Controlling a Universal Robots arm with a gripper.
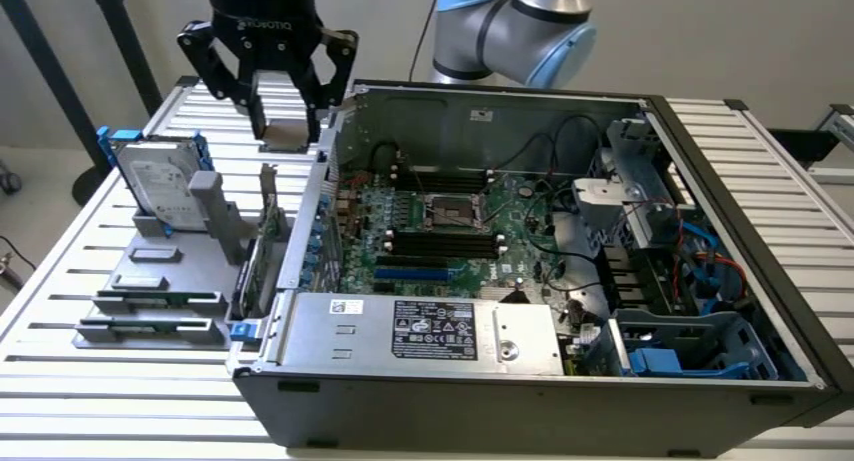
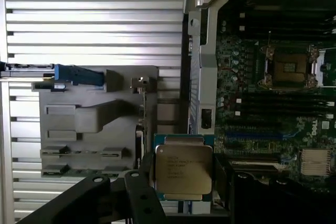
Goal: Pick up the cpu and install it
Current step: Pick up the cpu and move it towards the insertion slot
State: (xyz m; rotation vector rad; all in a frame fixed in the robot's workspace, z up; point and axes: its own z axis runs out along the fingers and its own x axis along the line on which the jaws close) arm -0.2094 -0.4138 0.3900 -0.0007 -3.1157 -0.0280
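Black gripper point(image 1: 286, 131) clamped on the square silver-topped cpu point(image 2: 184, 169) — hanging over slatted metal table point(image 1: 60, 281), just outside open grey computer case point(image 1: 467, 393).

Your exterior view looks down from high over the computer case point(image 1: 534, 406); your wrist view, on the end effector point(image 1: 288, 131), stares straight down, sharing the motherboard point(image 2: 262, 114).

Arm point(image 1: 514, 26): silver tube, pale-blue joint caps. End effector point(image 1: 287, 123): black jointed links, white lettering, blue glow above.
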